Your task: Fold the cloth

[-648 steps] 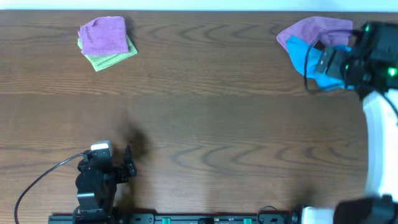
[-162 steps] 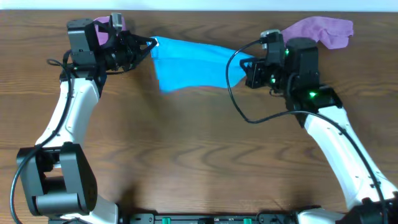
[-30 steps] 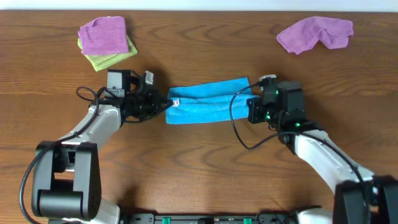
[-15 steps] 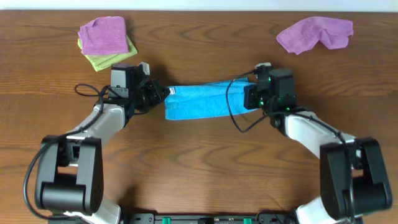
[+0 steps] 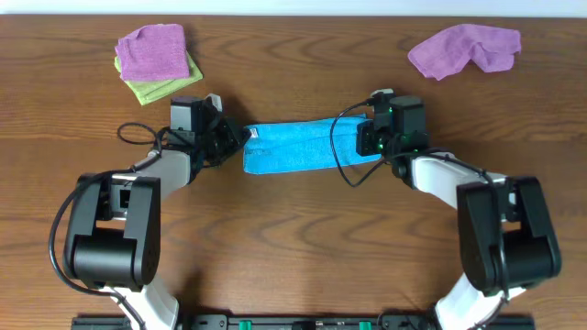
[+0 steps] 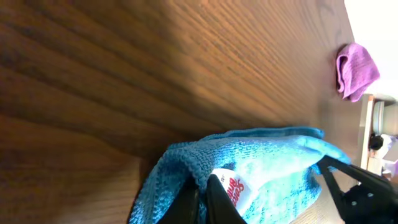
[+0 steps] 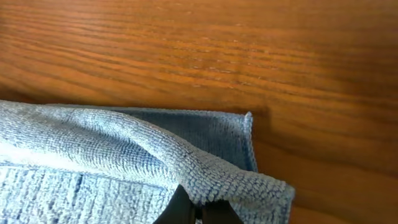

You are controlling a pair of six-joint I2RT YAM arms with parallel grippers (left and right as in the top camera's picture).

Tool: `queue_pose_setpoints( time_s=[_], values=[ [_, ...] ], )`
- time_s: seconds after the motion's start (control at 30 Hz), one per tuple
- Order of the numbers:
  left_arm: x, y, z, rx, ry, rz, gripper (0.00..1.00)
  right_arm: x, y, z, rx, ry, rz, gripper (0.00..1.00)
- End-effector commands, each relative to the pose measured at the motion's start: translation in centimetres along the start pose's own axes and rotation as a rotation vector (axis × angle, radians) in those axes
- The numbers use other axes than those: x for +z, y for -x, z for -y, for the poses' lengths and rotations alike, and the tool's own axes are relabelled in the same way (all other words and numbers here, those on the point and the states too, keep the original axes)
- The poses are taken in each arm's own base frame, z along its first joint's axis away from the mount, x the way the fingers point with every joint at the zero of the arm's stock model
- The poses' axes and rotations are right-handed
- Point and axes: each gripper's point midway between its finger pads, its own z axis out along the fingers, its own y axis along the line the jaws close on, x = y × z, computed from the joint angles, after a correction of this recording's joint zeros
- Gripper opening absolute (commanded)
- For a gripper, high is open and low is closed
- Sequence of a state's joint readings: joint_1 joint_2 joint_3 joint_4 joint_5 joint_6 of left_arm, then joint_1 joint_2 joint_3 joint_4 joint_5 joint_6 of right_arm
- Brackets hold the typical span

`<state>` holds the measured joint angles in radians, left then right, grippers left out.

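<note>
A blue cloth [image 5: 298, 147] lies folded into a long strip across the middle of the table. At its left end my left gripper [image 5: 240, 140] is shut on the cloth's edge beside a white label [image 6: 231, 185]; in the left wrist view the blue cloth [image 6: 273, 168] bunches over the gripper [image 6: 202, 196]. My right gripper [image 5: 363, 139] is shut on the right end. There the upper layer of the cloth [image 7: 124, 155] drapes over the gripper [image 7: 198, 211], and a lower layer lies flat on the wood.
A purple cloth folded on a green one [image 5: 156, 60] sits at the back left. A crumpled purple cloth [image 5: 463, 48] lies at the back right, also seen as the purple cloth [image 6: 356, 70] in the left wrist view. Black cables trail from both wrists.
Both grippers have carried the upper cloth edge away from me, toward the table's far side, over the last second. The strip now lies slightly further back. Both grips stay shut.
</note>
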<state>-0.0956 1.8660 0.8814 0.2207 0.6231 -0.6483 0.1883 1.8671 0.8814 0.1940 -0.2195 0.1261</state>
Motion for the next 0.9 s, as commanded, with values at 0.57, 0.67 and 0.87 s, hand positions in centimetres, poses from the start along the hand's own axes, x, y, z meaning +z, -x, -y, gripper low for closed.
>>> queue_pose_setpoints(
  time_s=[0.57, 0.67, 0.87],
  values=[
    [-0.2, 2.0, -0.3, 0.047, 0.043, 0.068, 0.42, -0.1, 1.1, 1.0, -0.001, -0.035, 0.028, 0.52],
    [-0.8, 2.9, 0.6, 0.084, 0.016, 0.076, 0.52, -1.1, 1.9, 0.6, 0.023, -0.032, 0.041, 0.58],
    [-3.7, 4.5, 2.4, 0.13, 0.034, 0.082, 0.66, -4.4, 3.0, -0.3, 0.085, -0.031, 0.036, 0.84]
  ],
)
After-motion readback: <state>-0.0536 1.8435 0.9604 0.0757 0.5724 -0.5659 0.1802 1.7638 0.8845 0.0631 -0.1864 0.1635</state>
